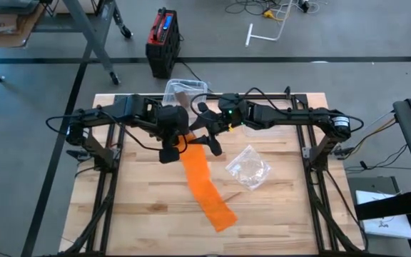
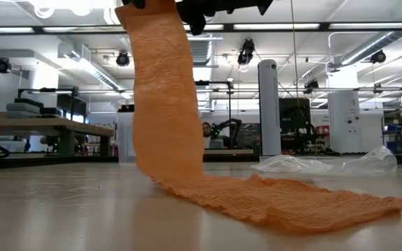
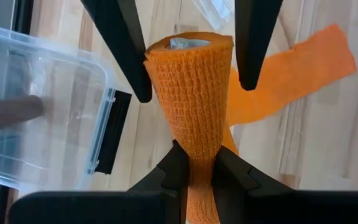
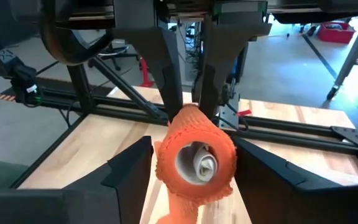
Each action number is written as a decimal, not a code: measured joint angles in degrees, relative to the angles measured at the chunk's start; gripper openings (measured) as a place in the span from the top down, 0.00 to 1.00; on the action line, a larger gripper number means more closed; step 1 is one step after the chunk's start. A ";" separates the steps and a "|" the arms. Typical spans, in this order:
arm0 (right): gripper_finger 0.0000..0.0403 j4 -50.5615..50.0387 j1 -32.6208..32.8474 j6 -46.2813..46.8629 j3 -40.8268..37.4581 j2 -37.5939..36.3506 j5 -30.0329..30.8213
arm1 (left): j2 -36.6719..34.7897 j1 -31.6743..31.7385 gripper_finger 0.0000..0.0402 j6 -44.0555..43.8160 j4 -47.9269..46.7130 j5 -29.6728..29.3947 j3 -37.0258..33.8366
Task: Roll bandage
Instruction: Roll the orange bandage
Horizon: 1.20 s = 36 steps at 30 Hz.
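Observation:
An orange bandage (image 1: 205, 185) is partly wound into a roll (image 4: 194, 158) held above the table. Its loose strip (image 2: 162, 104) hangs down, and the tail (image 2: 292, 199) lies flat on the wood. My left gripper (image 3: 199, 171) comes from above and is shut on the roll's squashed end. My right gripper (image 4: 194, 149) is open and level, with one finger on either side of the roll's open end (image 3: 188, 45); a whitish core shows inside. My left gripper pinches the narrowed, flattened end of the roll (image 3: 197, 158) between its two fingers, which point steeply down. The roll widens away from the fingers and is lifted clear, with the strip hanging slack to the table. My right gripper's fingers (image 3: 132, 68) stand close beside the roll; I cannot tell whether they touch it.
A clear plastic box (image 1: 184, 89) stands at the far edge, just behind both grippers. A crumpled clear plastic bag (image 1: 248, 169) lies to the right of the strip. Bare wood (image 1: 141, 207) lies toward the near edge, on both sides of the tail.

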 joint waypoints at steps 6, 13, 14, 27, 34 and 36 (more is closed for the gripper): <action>0.54 -0.03 0.01 0.85 0.00 0.01 0.00 | 0.00 0.00 0.89 1.89 0.24 -0.02 0.00; 0.62 -1.69 0.01 2.10 0.00 0.74 -0.48 | 0.42 0.00 0.89 5.65 2.21 0.04 -0.09; 0.63 -1.68 0.01 2.09 0.02 0.82 -0.52 | 0.42 0.00 0.89 6.00 2.21 0.00 -0.09; 0.78 -1.80 0.01 1.84 0.97 0.96 -0.03 | -0.14 -0.02 0.81 7.08 0.94 -1.11 -0.11; 0.81 0.78 -0.44 -0.29 1.64 -1.17 -0.16 | -7.56 -0.02 0.62 1.35 -0.68 -5.79 -0.11; 0.81 4.02 -0.67 -1.12 1.66 -2.49 -0.35 | -10.88 0.00 0.57 -0.09 1.39 -6.12 -0.09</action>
